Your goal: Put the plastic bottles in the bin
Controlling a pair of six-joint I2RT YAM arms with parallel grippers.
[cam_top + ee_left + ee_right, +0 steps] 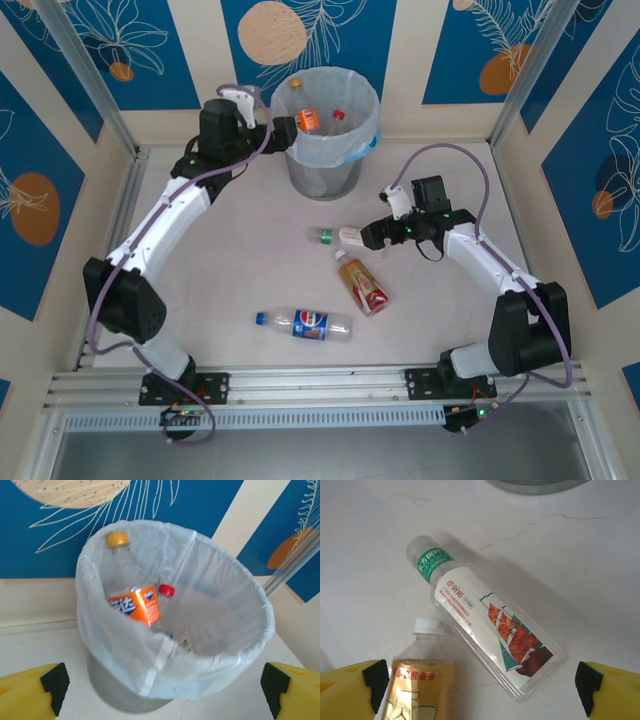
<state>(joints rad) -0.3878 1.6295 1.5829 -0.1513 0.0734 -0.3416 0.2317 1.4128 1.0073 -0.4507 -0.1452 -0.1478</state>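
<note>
The bin [325,180], a round dark grey mesh basket lined with a thin translucent white bag folded over its rim, is standing at the far middle of the table [230,260], a smooth white surface crossed by faint brown veins. Two of the plastic bottles are leaning inside it. One is an orange-labelled bottle [137,605] of clear plastic with a yellow-orange cap, resting against the liner's left wall. The other is a red-capped bottle [166,591] just beside it, its body mostly hidden.

The left gripper [283,128] is hovering at the bin's left rim, its yellow fingers [30,690] with black pads standing wide apart and holding nothing.

Three bottles are lying on their sides on the table. The green-necked bottle [490,635], clear and flat-sided with a cream label showing red sails, is lying near the bin's base. The right gripper [365,237] is hovering above it with fingers [615,692] spread wide, not clamped on it. The white-capped bottle [422,675], wearing an amber label, is lying just beside it; whether the two are touching cannot be told. The blue-labelled bottle [305,323], blue-capped, is lying well apart, nearer the arm bases.

Blue walls [80,50] patterned with leaves and orange discs are enclosing the table.
</note>
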